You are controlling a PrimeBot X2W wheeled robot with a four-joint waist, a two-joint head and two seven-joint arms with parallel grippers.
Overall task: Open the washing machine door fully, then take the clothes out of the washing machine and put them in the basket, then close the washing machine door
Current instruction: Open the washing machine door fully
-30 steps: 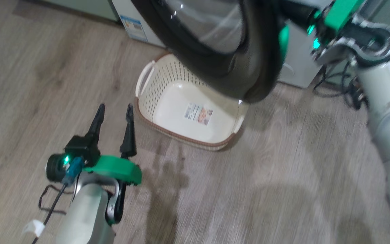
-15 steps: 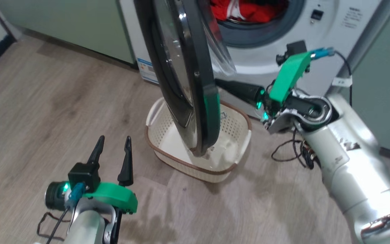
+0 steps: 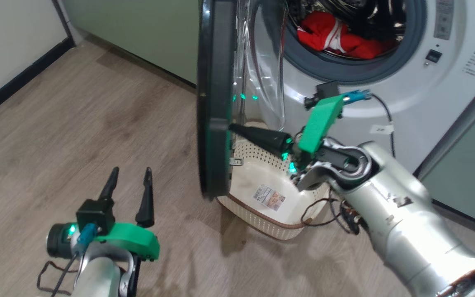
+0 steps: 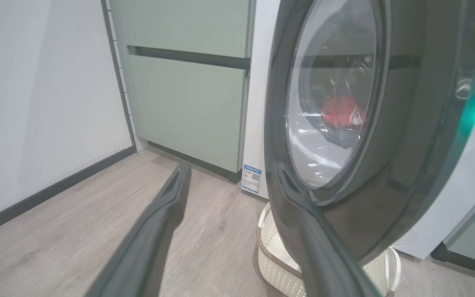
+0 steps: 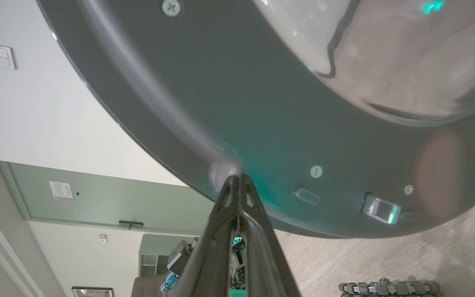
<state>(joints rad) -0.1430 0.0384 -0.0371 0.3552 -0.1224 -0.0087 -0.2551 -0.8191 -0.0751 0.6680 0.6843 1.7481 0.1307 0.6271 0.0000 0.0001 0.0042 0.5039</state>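
Black-rimmed door (image 3: pixel 215 103), right gripper (image 3: pixel 232 127) touching w/ tips together

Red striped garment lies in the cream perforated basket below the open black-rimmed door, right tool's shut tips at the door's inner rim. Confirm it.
Wrong. The head view shows the red striped garment inside the white washing machine; the cream perforated basket holds no garment. The rest stands.

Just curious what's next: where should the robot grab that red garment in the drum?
Probably the raised striped fold of the clothes, bunched just behind the grey drum ring. Come straight in from the front, right of the washing machine door, which stands edge-on at the left.
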